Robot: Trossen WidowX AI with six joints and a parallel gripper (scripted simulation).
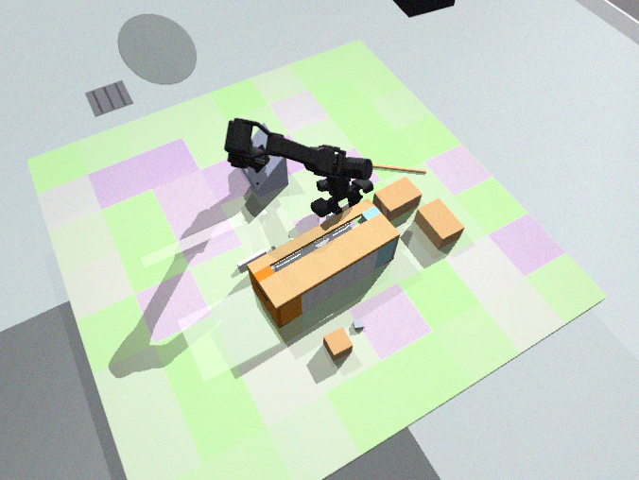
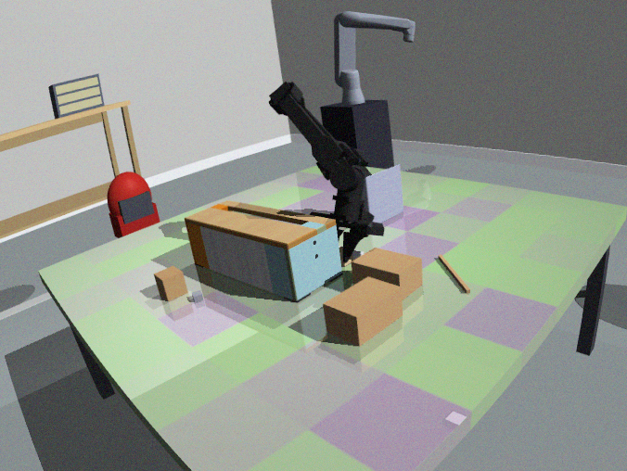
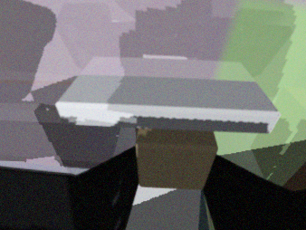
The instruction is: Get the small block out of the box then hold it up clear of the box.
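Observation:
The long box [image 1: 336, 258] [image 2: 243, 228] stands upright, with an orange end, a light-blue end and a slot along its top. My gripper [image 1: 337, 209] [image 2: 348, 253] [image 3: 170, 155] points down close behind the box, near its light-blue end. The small tan block [image 3: 176, 160] is outside the box, low at the table, with a finger against each side. It looks brown in shadow in the wrist view. My gripper is shut on it. A pale bar [image 3: 172, 97] lies just beyond the block in the wrist view. In the top view the fingertips and block are hidden.
Two large tan blocks [image 1: 397, 197] [image 1: 439, 222] [image 2: 362, 311] stand by the box's light-blue end. A thin stick [image 1: 400, 168] [image 2: 454, 273] lies beyond them. A smaller tan block [image 1: 337, 343] [image 2: 171, 283] and a tiny grey cube [image 1: 358, 324] [image 2: 196, 297] are before the box's front.

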